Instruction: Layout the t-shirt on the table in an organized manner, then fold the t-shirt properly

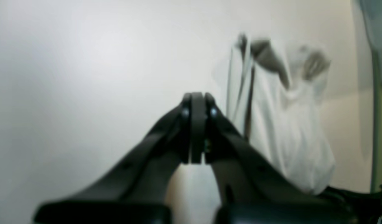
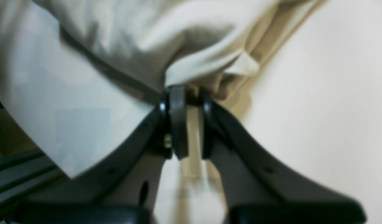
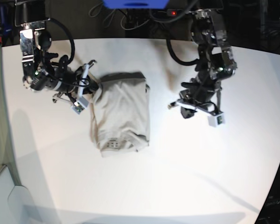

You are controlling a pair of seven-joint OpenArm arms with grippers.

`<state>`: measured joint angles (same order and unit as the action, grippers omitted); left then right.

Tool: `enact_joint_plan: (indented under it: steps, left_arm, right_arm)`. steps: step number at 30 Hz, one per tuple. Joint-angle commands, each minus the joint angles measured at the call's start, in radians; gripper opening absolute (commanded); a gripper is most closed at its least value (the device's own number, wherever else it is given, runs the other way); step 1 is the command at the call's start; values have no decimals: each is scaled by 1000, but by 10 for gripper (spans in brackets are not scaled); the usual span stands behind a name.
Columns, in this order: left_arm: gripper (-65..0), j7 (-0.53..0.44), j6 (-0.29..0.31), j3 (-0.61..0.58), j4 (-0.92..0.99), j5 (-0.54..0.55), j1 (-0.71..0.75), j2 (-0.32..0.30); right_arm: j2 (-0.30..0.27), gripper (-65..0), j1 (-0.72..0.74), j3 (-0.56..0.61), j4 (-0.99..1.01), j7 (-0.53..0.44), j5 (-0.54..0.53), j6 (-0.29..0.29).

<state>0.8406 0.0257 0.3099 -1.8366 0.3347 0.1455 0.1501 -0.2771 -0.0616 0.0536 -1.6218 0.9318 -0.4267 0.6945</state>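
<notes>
- Plain light grey-beige short-sleeved cotton t-shirt (image 3: 122, 112) lying folded into a narrow upright rectangle a little left of centre on the large smooth white tabletop with rounded edges (image 3: 200, 163).
- Small patch near the lower hem, legible only from the base view.
- Black two-fingered right gripper (image 2: 186, 95) at the shirt's upper left corner, pinching a bunched fold of cloth between narrowly parted fingers (image 2: 178, 121); pinch plain in the right wrist view, while from the base camera the fingertips vanish behind arm and fabric.
- Black two-fingered left gripper (image 1: 197, 102) pressed fully together on nothing, poised over bare table well to the right of the shirt; closure seen only in the left wrist view, hidden under the wrist from the base.
- Shirt in the left wrist view a blurred pale shape (image 1: 281, 124) off to the right, with dark smears at its far end too soft to identify.
- Right wrist view out of focus, shirt cut off by the top edge.
- Table's far right edge cropped in the base view.
</notes>
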Motion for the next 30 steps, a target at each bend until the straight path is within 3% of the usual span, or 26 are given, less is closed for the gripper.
enact_joint_plan:
  steps: [1,8,12,16,19,30]
  left_arm:
    - [-649,-11,3,36,-51,5,6,-14]
    - [-649,131,12,301,-136,7,62,-83]
    - [-649,139,15,418,-139,7,119,-100]
    - [-649,139,15,475,-139,7,173,-106]
    - [-649,139,15,495,-139,7,202,-106]
    - [-649,139,16,499,-139,7,265,-105]
  right_arm:
    - [-12,-594,13,-7,-19,-17,-14,4]
    - [-90,-594,38,-70,-15,-20,-13,4]
    - [-103,-593,58,-130,-10,-20,-13,4]
    - [-93,-593,104,-133,67,-20,-13,4]
    - [-57,-594,136,-105,104,-18,-13,4]
    - [20,-594,110,2,102,-18,-13,4]
